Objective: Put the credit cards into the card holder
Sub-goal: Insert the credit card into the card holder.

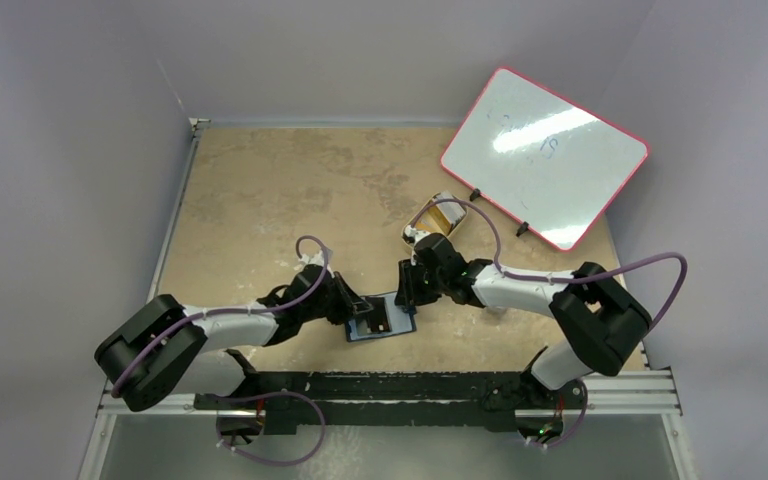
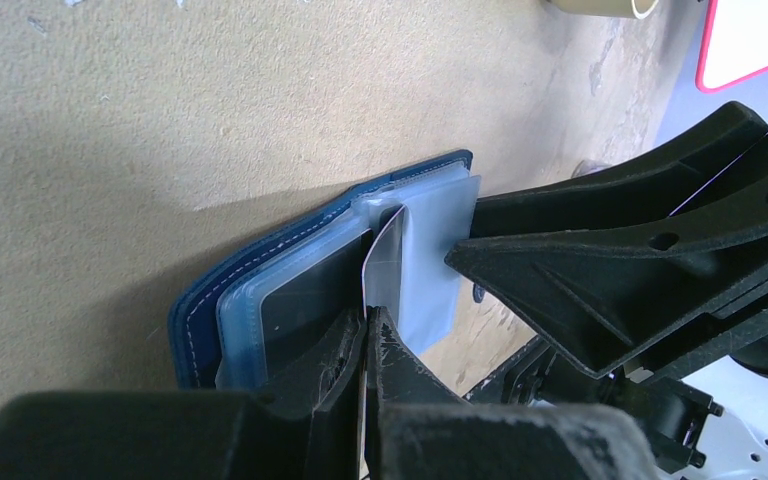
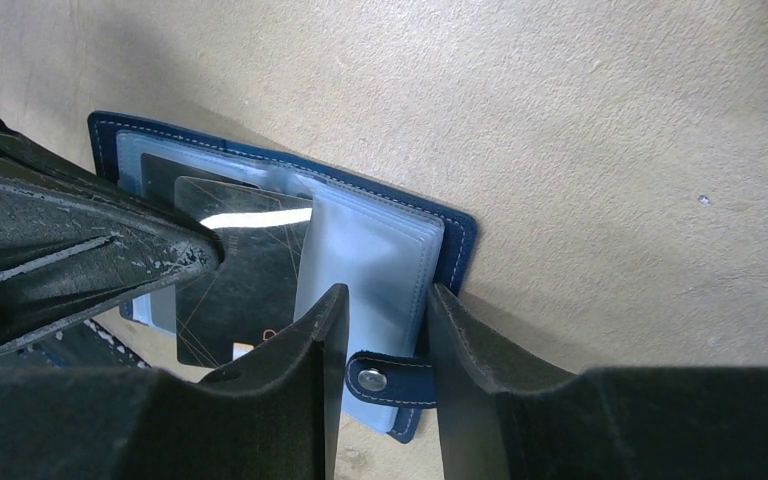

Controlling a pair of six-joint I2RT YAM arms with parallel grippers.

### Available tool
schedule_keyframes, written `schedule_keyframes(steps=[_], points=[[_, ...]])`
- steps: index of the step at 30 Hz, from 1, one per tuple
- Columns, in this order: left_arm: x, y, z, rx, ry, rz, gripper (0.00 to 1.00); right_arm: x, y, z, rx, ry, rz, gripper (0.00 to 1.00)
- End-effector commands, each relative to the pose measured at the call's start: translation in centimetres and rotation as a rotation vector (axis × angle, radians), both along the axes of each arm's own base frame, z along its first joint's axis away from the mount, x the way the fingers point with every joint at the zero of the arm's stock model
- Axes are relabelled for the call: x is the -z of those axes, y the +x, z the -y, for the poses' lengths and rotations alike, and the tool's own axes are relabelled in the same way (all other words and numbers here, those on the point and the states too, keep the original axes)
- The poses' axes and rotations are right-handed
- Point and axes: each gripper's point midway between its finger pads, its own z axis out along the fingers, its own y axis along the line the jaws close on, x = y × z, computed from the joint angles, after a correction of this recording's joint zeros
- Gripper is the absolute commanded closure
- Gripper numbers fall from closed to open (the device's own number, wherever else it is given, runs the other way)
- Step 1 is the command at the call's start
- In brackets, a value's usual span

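The navy-blue card holder (image 1: 381, 318) lies open near the table's front edge, its clear inner sleeves showing. My left gripper (image 1: 355, 308) is shut on a black card with thin gold lines (image 3: 245, 280). In the left wrist view the card (image 2: 385, 255) stands edge-on between the sleeves, above the left gripper (image 2: 368, 318). My right gripper (image 1: 407, 290) straddles the card holder's right half (image 3: 380, 260): one finger on the sleeves, one outside the cover, in the right wrist view (image 3: 385, 300). The snap strap (image 3: 390, 378) lies between its fingers. Another dark card shows in a clear sleeve.
A tan oval tray (image 1: 435, 217) sits behind the right arm. A red-rimmed whiteboard (image 1: 545, 155) leans at the back right. Walls close in on the left and back. The two grippers are very close together over the card holder.
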Motion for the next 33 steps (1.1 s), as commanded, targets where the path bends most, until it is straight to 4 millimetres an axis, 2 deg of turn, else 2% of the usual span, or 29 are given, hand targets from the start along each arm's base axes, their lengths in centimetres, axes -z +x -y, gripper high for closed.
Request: schedule_keyframes(steps=[1, 10, 17, 24, 33], points=[[0.8, -0.7, -0.5, 0.002, 0.042, -0.042, 1.0, 0.5, 0.1, 0.4, 0.032, -0.011, 0.001, 0.63], [1.3, -0.3, -0.5, -0.05, 0.008, -0.047, 1.0, -0.8, -1.0, 1.0, 0.086, 0.032, -0.026, 0.59], [1.8, 0.3, -0.9, -0.074, 0.044, -0.034, 1.0, 0.9, -1.7, 1.7, 0.079, 0.006, -0.052, 0.59], [1.6, 0.7, -0.3, -0.068, 0.023, -0.002, 1.0, 0.7, -2.2, 0.9, 0.101, 0.087, -0.071, 0.63], [2.6, -0.1, 0.4, 0.021, 0.082, -0.004, 0.97, 0.8, -2.4, 1.3, 0.117, 0.085, -0.072, 0.67]])
